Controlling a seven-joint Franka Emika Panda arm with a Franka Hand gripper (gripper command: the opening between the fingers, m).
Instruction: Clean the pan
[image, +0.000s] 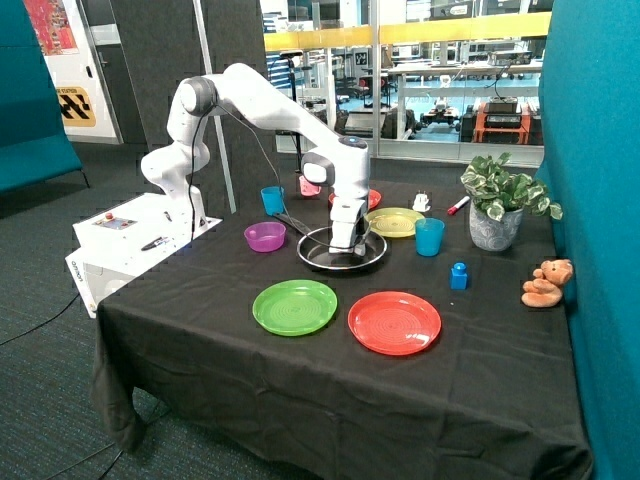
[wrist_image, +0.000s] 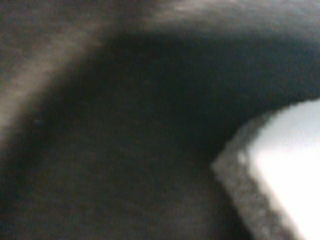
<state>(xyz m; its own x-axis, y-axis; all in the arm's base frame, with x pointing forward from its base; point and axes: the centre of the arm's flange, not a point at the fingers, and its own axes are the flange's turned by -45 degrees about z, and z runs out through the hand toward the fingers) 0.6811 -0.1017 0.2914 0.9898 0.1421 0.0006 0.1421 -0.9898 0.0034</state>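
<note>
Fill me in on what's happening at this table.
A white Franka arm reaches down into the black pan in the middle of the dark-clothed table, its gripper low inside the rim. The wrist view shows the dark pan surface up close with a pale, spongy-looking piece at its edge, so it seems to be wiping. A purple bowl, blue cups and green, red and yellow plates sit around the pan.

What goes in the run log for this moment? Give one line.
phase: cleaning | gripper: down inside round black frying pan, fingers unclear | pale sponge-like pad against pan floor | pan beside yellow plate
</note>
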